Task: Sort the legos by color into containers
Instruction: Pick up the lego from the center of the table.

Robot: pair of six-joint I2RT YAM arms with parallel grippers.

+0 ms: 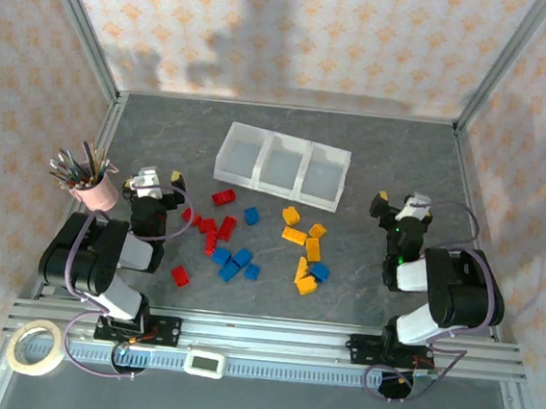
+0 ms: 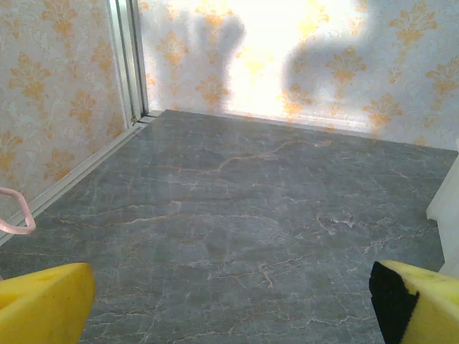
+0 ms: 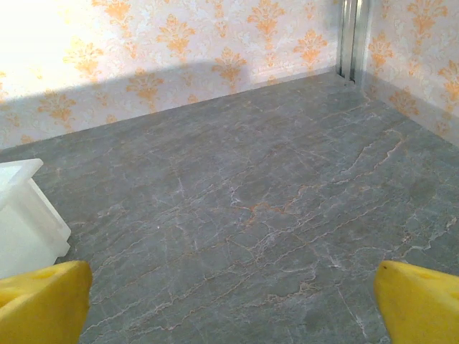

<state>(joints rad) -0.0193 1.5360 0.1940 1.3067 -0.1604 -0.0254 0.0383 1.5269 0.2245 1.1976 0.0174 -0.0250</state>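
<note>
While the top view shows the legos (image 1: 250, 246) scattered on the table (image 1: 375, 147) before the containers (image 1: 281, 167), they look light, hard and probably slick, so pinch across flat sides. The left wrist view has the left gripper (image 2: 229, 308) spread and empty; the right wrist view has the right gripper (image 3: 229, 308) likewise.

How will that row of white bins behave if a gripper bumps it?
The joined bins look thin, empty plastic: probably light, likely to slide on the smooth table. Low and wide, they seem unlikely to tip. A pinched wall may flex.
</note>
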